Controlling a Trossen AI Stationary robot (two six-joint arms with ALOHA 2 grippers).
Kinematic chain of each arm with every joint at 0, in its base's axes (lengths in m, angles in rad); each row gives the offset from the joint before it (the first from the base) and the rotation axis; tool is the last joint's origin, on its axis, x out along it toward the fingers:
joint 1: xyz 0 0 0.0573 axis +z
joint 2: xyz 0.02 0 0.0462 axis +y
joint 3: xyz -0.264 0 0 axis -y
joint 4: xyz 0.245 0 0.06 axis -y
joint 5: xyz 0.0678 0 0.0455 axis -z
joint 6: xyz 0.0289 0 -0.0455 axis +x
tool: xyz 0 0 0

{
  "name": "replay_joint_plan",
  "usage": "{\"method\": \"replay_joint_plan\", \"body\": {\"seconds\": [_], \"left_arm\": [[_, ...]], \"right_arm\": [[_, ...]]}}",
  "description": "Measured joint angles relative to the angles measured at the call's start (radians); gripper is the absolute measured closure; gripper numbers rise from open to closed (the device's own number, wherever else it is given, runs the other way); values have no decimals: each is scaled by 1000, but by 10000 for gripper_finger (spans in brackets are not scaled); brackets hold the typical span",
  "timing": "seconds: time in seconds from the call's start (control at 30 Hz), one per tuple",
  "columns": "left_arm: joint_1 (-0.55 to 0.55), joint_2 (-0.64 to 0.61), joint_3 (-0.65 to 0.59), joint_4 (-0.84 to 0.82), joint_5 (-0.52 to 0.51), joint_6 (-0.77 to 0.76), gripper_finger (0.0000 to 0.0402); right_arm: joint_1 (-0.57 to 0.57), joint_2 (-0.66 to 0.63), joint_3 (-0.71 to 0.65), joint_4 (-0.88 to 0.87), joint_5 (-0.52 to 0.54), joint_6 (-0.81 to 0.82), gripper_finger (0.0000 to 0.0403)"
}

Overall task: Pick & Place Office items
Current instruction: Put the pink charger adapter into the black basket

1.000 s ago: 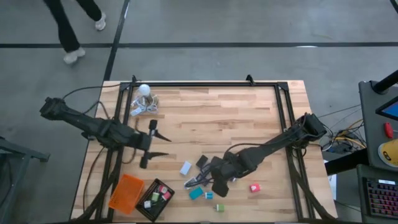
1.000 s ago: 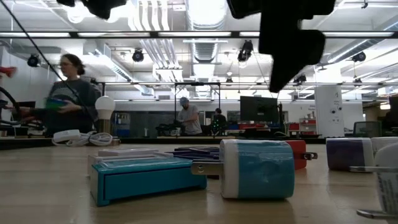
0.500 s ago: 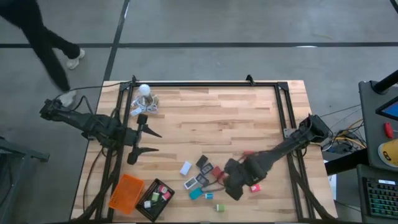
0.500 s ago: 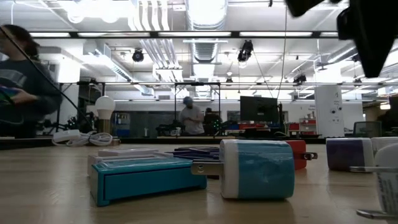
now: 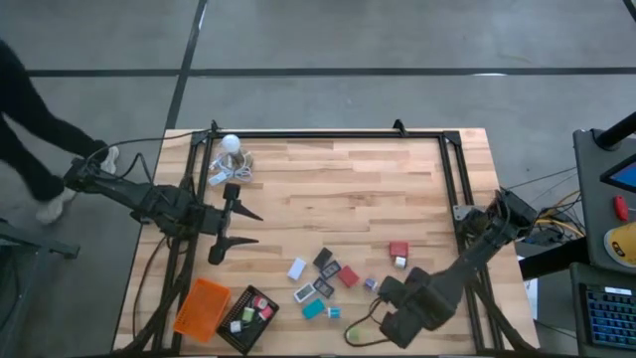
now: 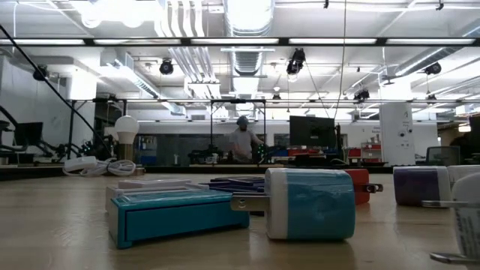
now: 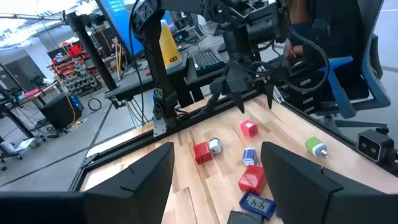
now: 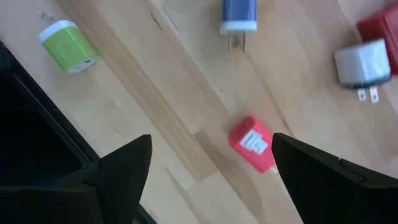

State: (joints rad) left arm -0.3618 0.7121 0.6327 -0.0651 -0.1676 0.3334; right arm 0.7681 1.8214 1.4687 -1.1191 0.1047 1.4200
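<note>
The office items lie scattered near the table's near edge: red block (image 5: 398, 250), white piece (image 5: 297, 268), black piece (image 5: 324, 259), teal piece (image 5: 313, 309). The low view shows a teal box (image 6: 176, 214) and a teal-and-white plug (image 6: 307, 202). My right gripper (image 5: 397, 316) (image 8: 208, 180) is open and hovers above a red-pink block (image 8: 252, 143) (image 7: 249, 129) without touching it; a green plug (image 8: 68, 45) lies beside it. My left gripper (image 5: 234, 226) (image 7: 217, 186) is open and waits at the table's left, clear of everything.
An orange tray (image 5: 203, 306) and a black tray (image 5: 248, 318) holding small pieces sit at the near left corner. A white bulb (image 5: 231, 144) with a coiled cord rests at the far left. A black frame (image 5: 328, 134) rims the table. A person stands left of the table.
My right arm has swung from over the middle cluster of pieces toward the table's near right edge, uncovering the red and white pieces it hid, and has left the low view. The person beside the table has walked on. The pieces have stayed put.
</note>
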Motion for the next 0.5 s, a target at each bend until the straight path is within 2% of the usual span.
{"method": "replay_joint_plan", "body": {"seconds": [0.13, 0.3, 0.5], "left_arm": [[0, 15, 0, 7, 0, -15, 158], [0, 28, 0, 6, 0, -24, 158], [0, 34, 0, 6, 0, -41, 158]], "right_arm": [[31, 0, -2, -4, 0, 9, 78], [58, 0, -20, -1, 1, -206, 78], [67, 1, -71, 15, 2, -323, 78]]}}
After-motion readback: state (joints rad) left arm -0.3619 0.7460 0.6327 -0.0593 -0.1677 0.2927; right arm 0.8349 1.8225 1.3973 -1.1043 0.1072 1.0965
